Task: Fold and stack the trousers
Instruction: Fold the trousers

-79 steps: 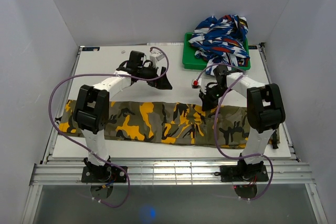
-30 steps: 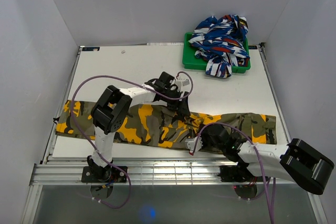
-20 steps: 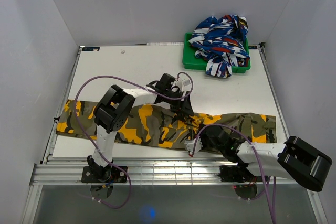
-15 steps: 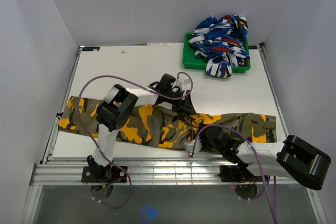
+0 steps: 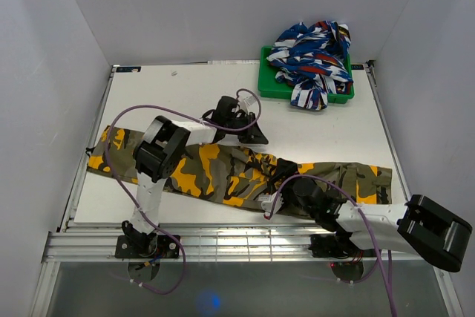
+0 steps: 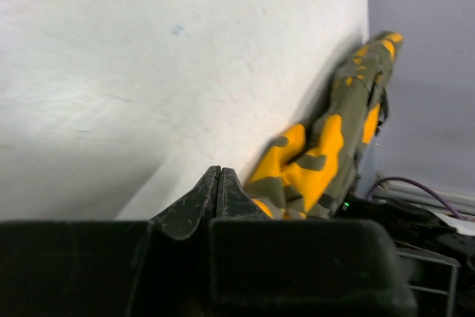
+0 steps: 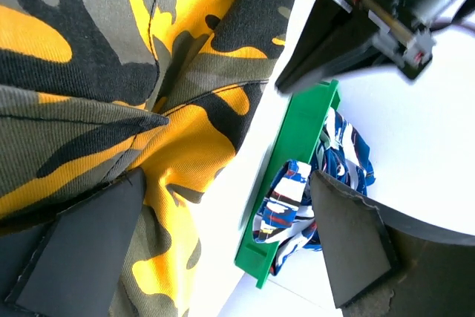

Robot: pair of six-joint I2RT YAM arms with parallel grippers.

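The camouflage trousers (image 5: 215,172) lie stretched left to right across the near half of the table, bunched in the middle. My left gripper (image 5: 256,137) is shut and moves above bare table just past their far edge. In the left wrist view its tips (image 6: 219,172) press together with no cloth showing between them, and the trousers (image 6: 319,154) run off to the right beside the fingers. My right gripper (image 5: 278,197) stands open, low over the bunched middle. The right wrist view shows crumpled trousers (image 7: 111,50) under the spread right gripper (image 7: 215,246), held by neither finger.
A green tray (image 5: 267,85) at the back right holds a pile of blue, white and red cloth (image 5: 315,50). The right wrist view shows the tray (image 7: 293,168) and its cloth (image 7: 297,206) beyond the trousers. Walls close in on three sides.
The left gripper has shut and drawn back off the trousers toward the far side. The right gripper has opened wide over the middle. The trousers' left half has shifted away from me.
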